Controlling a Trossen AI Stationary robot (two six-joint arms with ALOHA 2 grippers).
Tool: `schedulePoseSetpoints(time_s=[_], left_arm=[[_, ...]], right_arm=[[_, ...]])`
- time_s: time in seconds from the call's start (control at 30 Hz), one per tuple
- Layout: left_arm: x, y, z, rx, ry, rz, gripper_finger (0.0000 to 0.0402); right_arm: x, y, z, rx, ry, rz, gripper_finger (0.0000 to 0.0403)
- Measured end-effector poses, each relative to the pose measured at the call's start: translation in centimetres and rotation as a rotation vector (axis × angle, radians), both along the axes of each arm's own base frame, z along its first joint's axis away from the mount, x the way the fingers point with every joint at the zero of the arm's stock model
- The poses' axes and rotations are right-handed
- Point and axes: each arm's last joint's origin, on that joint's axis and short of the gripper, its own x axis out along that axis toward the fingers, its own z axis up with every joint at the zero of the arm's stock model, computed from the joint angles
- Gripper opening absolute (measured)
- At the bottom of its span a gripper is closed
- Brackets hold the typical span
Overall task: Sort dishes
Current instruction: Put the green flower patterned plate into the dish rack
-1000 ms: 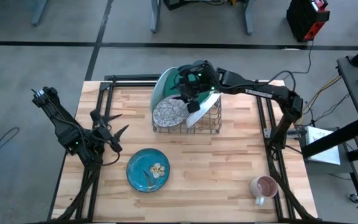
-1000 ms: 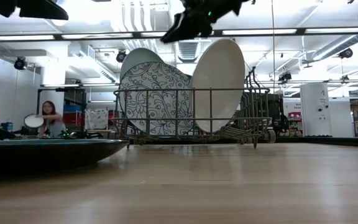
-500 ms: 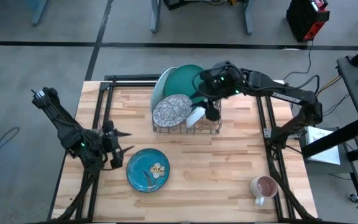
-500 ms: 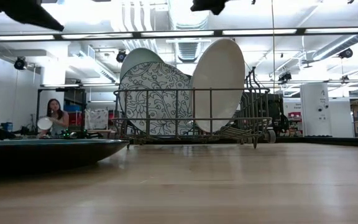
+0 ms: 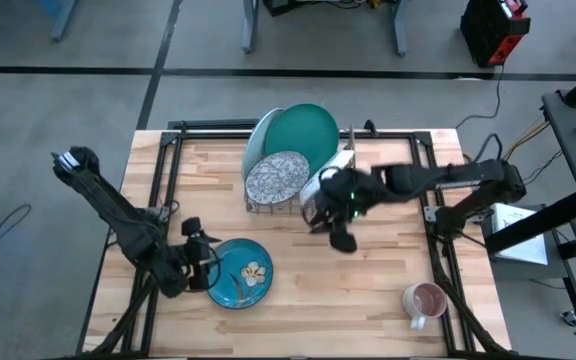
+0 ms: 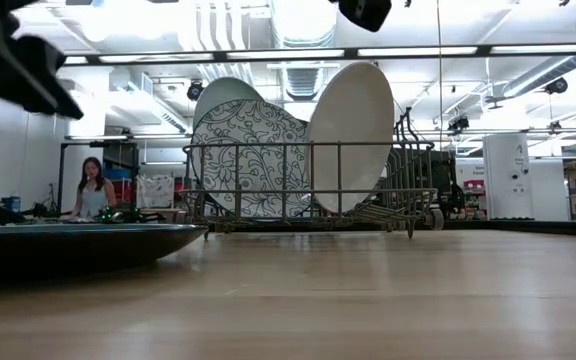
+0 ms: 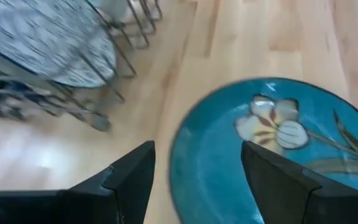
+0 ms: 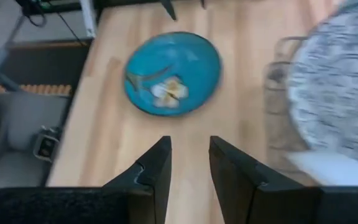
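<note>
Four dishes stand on edge in the wire rack (image 5: 352, 196): a pale mint plate (image 5: 258, 140), a dark teal plate (image 5: 306, 130), a speckled dish (image 5: 276, 178) and a white plate (image 5: 320, 183). A blue plate with a flower (image 5: 239, 272) lies flat on the table. My left gripper (image 7: 197, 149) is open and well above that plate's left rim (image 7: 180, 140); I see no touch. My right gripper (image 8: 189, 142) hangs over bare wood in front of the rack, slightly open, with nothing between its fingers.
A mug (image 5: 423, 300) stands near the table's front right corner. Bare wood lies between the blue plate and the mug. A person shows far behind the table in the low view.
My right gripper has left the white plate in the rack and swung toward the table's near edge; the plate stays on edge where it was. My left gripper has gone down and toward the blue plate, tipping downward.
</note>
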Motion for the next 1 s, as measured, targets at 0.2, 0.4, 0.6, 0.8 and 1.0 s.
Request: schedulePoseSetpoints(time_s=[0.2,0.4,0.6,0.8,1.0], left_arm=[[0.4,-0.7,-2.6,-0.071,0.070,-0.008,0.0229],[0.7,-1.2,-4.3,-0.101,0.138,0.009,0.0229],[1.1,-1.9,-5.7,-0.093,0.224,-0.005,0.0229],[1.4,-2.5,-7.2,-0.099,0.296,0.003,0.0229],[1.8,-3.0,-8.6,-0.091,0.313,0.016,0.0229]], right_arm=[[1.0,4.5,-3.0,0.138,-0.052,-0.029,0.0083],[0.9,6.9,-6.5,0.320,-0.062,-0.140,0.0080],[0.3,8.1,-11.0,0.403,0.033,-0.289,0.0104],[1.3,8.6,-14.8,0.487,0.088,-0.423,0.0138],[3.1,9.2,-17.6,0.528,0.152,-0.499,0.0174]])
